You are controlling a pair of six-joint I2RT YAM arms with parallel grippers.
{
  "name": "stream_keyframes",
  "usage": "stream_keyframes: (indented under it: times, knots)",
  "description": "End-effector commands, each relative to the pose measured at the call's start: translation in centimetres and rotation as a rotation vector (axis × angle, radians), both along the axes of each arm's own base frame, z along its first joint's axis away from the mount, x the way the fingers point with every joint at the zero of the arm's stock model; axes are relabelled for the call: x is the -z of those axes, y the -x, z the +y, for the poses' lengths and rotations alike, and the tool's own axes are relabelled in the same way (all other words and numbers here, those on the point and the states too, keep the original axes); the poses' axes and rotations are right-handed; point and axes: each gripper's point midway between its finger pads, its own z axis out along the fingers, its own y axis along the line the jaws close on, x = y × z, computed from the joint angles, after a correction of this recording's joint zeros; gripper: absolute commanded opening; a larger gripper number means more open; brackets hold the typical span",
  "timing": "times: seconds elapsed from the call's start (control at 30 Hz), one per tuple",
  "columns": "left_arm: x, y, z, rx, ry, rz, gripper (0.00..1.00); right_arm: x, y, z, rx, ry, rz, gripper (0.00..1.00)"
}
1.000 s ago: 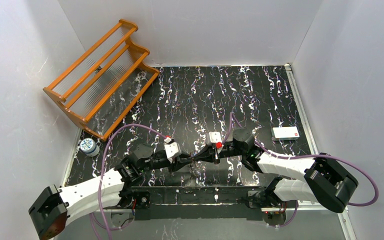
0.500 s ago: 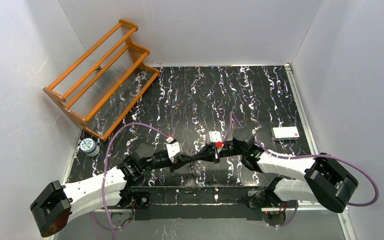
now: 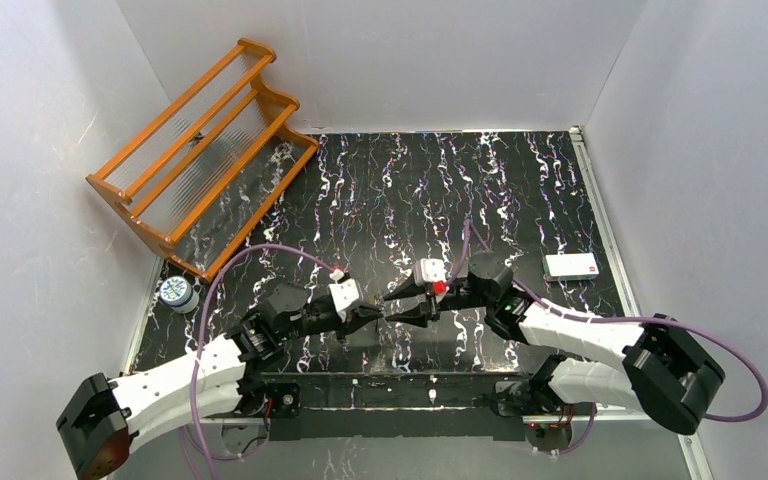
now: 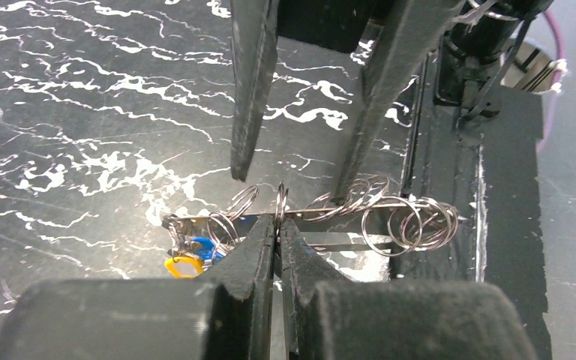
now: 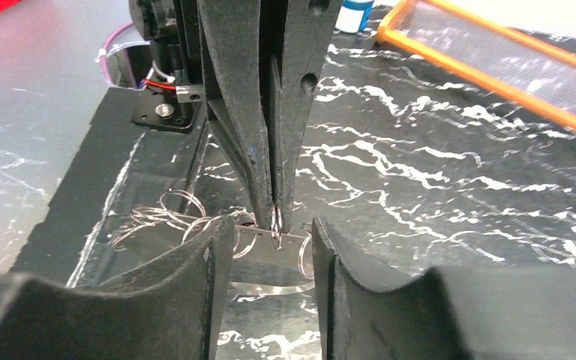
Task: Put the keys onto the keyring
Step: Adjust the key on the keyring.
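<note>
Our left gripper [image 4: 278, 229] pinches a wire ring [image 4: 280, 201]; our right gripper [image 5: 270, 232], empty and agape astride it, might close askew, dislodging it.

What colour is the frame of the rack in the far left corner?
Orange-brown; the rack shows best in the top external view.

The black marbled table [image 3: 520, 180] carries an orange rack [image 3: 205, 150] far left, a tin [image 3: 176, 293] left and a white box right; the keys [image 4: 199, 251] hang from our left gripper.
</note>
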Motion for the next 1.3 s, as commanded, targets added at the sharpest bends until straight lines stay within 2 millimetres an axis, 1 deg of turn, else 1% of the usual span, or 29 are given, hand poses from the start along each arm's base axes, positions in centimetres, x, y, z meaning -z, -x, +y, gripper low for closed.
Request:
stream_keyframes:
  times: [0.0, 0.07, 0.2, 0.3, 0.4, 0.47, 0.63, 0.77, 0.97, 1.2, 1.27]
  knots:
    - [-2.1, -1.1, 0.5, -0.028, -0.06, -0.081, 0.0, -3.5, -1.4, 0.2, 0.063, -0.047, -0.103, 0.55]
    - [-1.9, -1.3, 0.8, -0.026, -0.12, -0.091, 0.0, -4.2, -1.9, 0.2, 0.091, -0.059, -0.123, 0.59]
    - [-1.6, -1.8, 1.2, -0.008, -0.238, -0.107, 0.0, -5.1, -2.4, 0.3, 0.111, -0.07, -0.136, 0.6]
    - [-0.9, -2.1, 1.7, -0.002, -0.327, -0.099, 0.0, -5.1, -2.5, 0.7, 0.102, -0.06, -0.125, 0.51]
    - [-0.7, -2.5, 2.0, -0.004, -0.385, -0.106, 0.0, -4.4, -2.6, 0.9, 0.097, -0.036, -0.103, 0.43]
    - [-0.6, -2.6, 2.1, 0.003, -0.408, -0.111, 0.0, -4.0, -2.7, 1.0, 0.098, -0.025, -0.093, 0.42]
    - [-0.8, -2.6, 2.0, 0.013, -0.415, -0.12, 0.0, -3.5, -3.3, 1.1, 0.129, -0.017, -0.079, 0.45]
    - [-0.7, -2.5, 1.9, 0.022, -0.414, -0.12, 0.0, -3.3, -3.7, 1.4, 0.14, -0.015, -0.069, 0.46]
    - [0.2, -2.3, 1.4, 0.035, -0.403, -0.092, 0.0, -1.8, -3.3, 1.8, 0.105, 0.012, -0.026, 0.45]
    - [0.6, -2.2, 0.9, 0.046, -0.379, -0.07, 0.0, -0.2, -2.7, 2.0, 0.066, 0.036, 0.003, 0.43]
    - [0.7, -2.1, 0.8, 0.05, -0.379, -0.068, 0.0, -0.1, -2.7, 2.1, 0.061, 0.037, 0.003, 0.42]
